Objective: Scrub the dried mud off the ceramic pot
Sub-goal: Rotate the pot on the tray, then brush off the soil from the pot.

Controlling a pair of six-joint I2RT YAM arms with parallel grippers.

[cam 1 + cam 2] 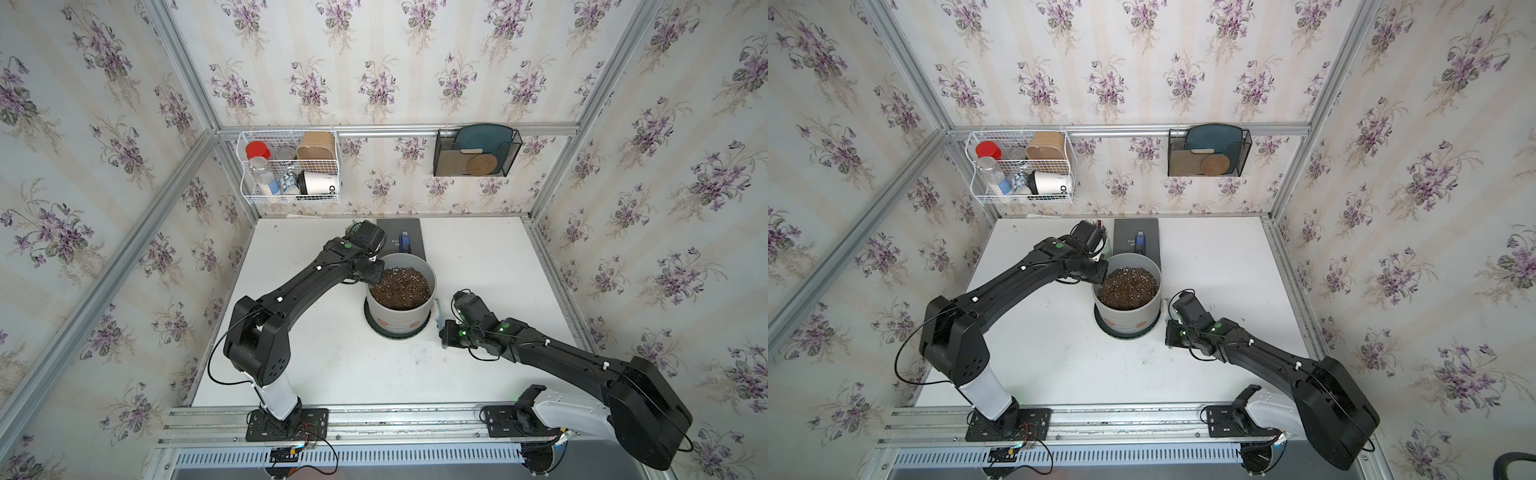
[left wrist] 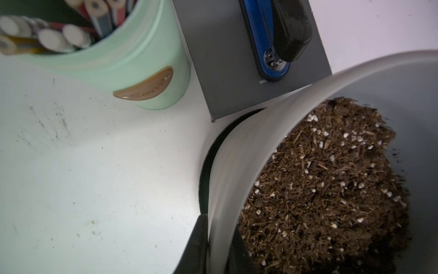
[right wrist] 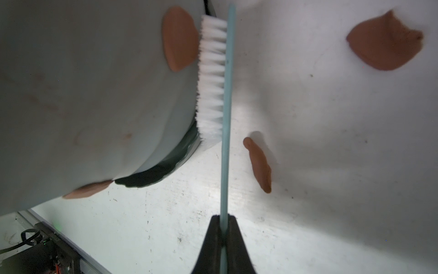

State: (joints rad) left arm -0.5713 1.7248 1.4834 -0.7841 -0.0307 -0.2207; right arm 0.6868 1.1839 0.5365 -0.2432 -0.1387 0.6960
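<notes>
The ceramic pot [image 1: 399, 318] is a light-grey cylinder on a black saucer [image 1: 395, 334], mid-table and filled with dark soil. My left gripper [image 2: 219, 227] is shut on its rim, one finger outside the wall and one inside. My right gripper [image 3: 224, 220] is shut on the pale-blue handle of a brush [image 3: 212, 78]. Its white bristles press the pot wall [image 3: 94, 83] right beside a reddish-brown patch of dried mud [image 3: 180, 39]. Another patch [image 3: 87, 189] sits low on the wall. Two mud flakes [image 3: 384, 42] [image 3: 259, 163] lie on the table.
A mint-green pencil cup [image 2: 132, 71] and a blue-and-black stapler [image 2: 277, 47] on a dark grey pad [image 2: 225, 71] stand just behind the pot. On the back wall hang a white wire basket [image 1: 291, 166] and a black mesh holder [image 1: 476, 151].
</notes>
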